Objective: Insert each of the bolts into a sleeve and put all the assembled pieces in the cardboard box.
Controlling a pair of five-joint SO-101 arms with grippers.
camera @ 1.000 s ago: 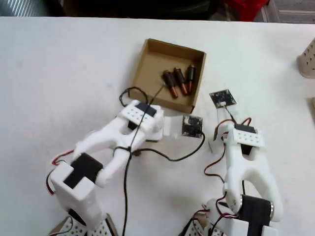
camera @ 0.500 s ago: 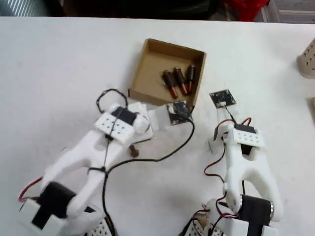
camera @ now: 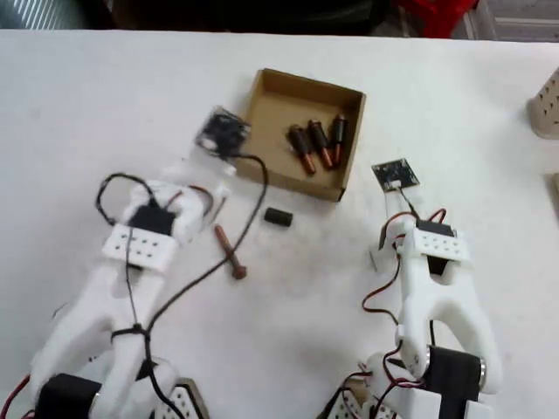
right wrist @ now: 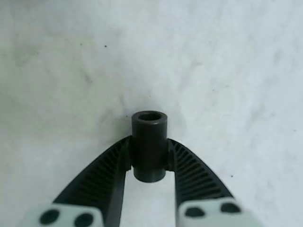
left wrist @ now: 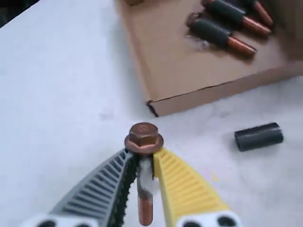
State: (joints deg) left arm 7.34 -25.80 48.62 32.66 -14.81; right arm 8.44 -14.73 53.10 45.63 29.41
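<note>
1. Grip detail comes from my left wrist view: the left gripper (left wrist: 143, 156) is closed on a copper bolt (left wrist: 144, 138), pinched by its shank between the grey and yellow fingers (left wrist: 184, 184).
2. That bolt runs along the fingers. Its hex head sits out past the tips toward the near corner of the cardboard box (left wrist: 165, 61), and the shank end points back toward the wrist.
3. My right wrist view gives the other grip: the right gripper (right wrist: 149, 149) clamps a black sleeve (right wrist: 149, 127). The sleeve's axis lies along the fingers, with the open bore at the far end and the white table (right wrist: 71, 56) behind it.
4. From the high view I get the layout. A loose sleeve (camera: 278, 216) lies on its side just beside the box's near wall. A loose bolt (camera: 229, 253) lies flat on the table near the left arm (camera: 140, 244), head toward the arms and shank toward the box.
5. Three assembled pieces (camera: 319, 144) lie side by side in the box, copper ends toward its near wall.
</note>
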